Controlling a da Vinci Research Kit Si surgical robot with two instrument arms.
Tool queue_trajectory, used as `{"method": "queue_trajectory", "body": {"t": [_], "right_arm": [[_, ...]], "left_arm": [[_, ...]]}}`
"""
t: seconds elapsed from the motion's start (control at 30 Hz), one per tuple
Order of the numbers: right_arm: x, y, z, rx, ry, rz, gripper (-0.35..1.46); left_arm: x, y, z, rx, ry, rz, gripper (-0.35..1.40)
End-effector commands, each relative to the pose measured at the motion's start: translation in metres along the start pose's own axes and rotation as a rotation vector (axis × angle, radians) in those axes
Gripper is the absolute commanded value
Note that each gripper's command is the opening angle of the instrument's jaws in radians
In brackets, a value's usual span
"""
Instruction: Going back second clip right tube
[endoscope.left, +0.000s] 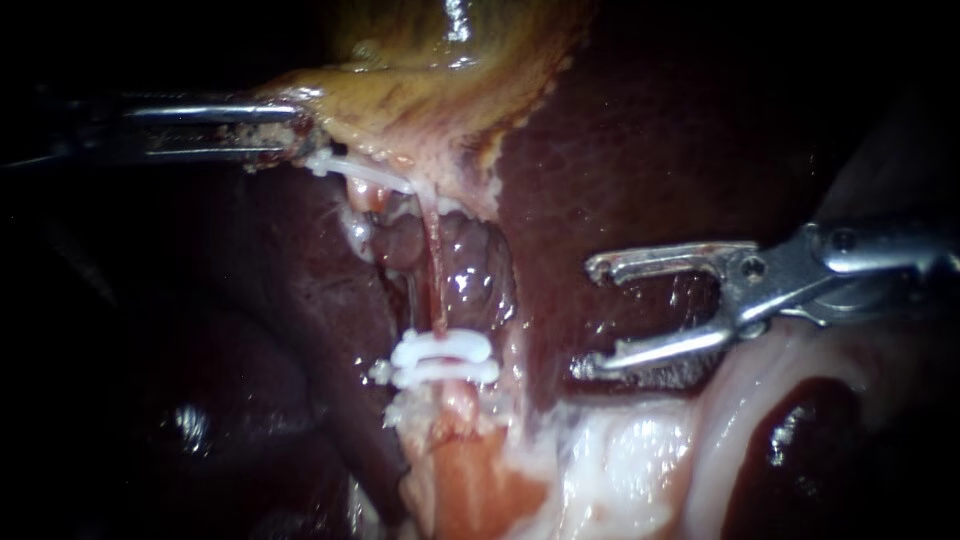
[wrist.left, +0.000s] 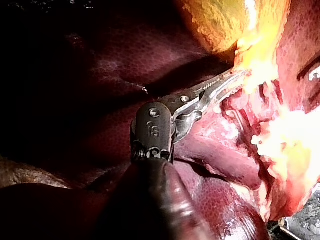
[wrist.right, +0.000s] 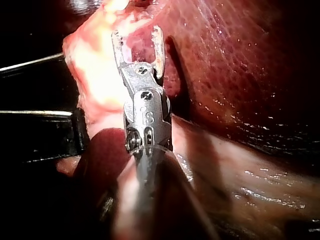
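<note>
While the left instrument's hand (endoscope.left: 298, 132) pinches the edge of the yellow-tan gallbladder (endoscope.left: 420, 90), the right instrument's silver hand (endoscope.left: 590, 315) gapes wide and empty over dark-red liver (endoscope.left: 620, 130), apart from two white clips (endoscope.left: 445, 358) across the thin pink tube (endoscope.left: 434, 270).

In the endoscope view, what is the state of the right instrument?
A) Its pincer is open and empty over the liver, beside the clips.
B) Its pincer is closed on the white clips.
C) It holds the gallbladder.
A: the right instrument shows a wide empty gap in its pincer over the liver, clear of the white clips on the tube.
</note>
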Motion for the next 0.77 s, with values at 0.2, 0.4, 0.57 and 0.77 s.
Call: {"method": "queue_trajectory", "body": {"t": [0.2, 0.4, 0.57, 0.77], "right_arm": [[0.0000, -0.0001, 0.0000, 0.000, -0.001, 0.001, 0.49], [0.0001, -0.0003, 0.0000, 0.001, -0.001, 0.001, 0.49], [0.0001, -0.0003, 0.0000, 0.001, -0.001, 0.001, 0.49], [0.0004, -0.0004, 0.0002, -0.001, -0.001, 0.002, 0.49]], "left_arm": [[-0.0021, -0.0003, 0.0021, -0.007, -0.004, 0.013, -0.35], [-0.0039, -0.0007, 0.0037, -0.018, -0.019, 0.024, -0.35], [-0.0038, -0.0006, 0.0036, -0.018, -0.019, 0.023, -0.35], [-0.0031, -0.0007, 0.0029, -0.025, -0.021, 0.019, -0.35]]}}
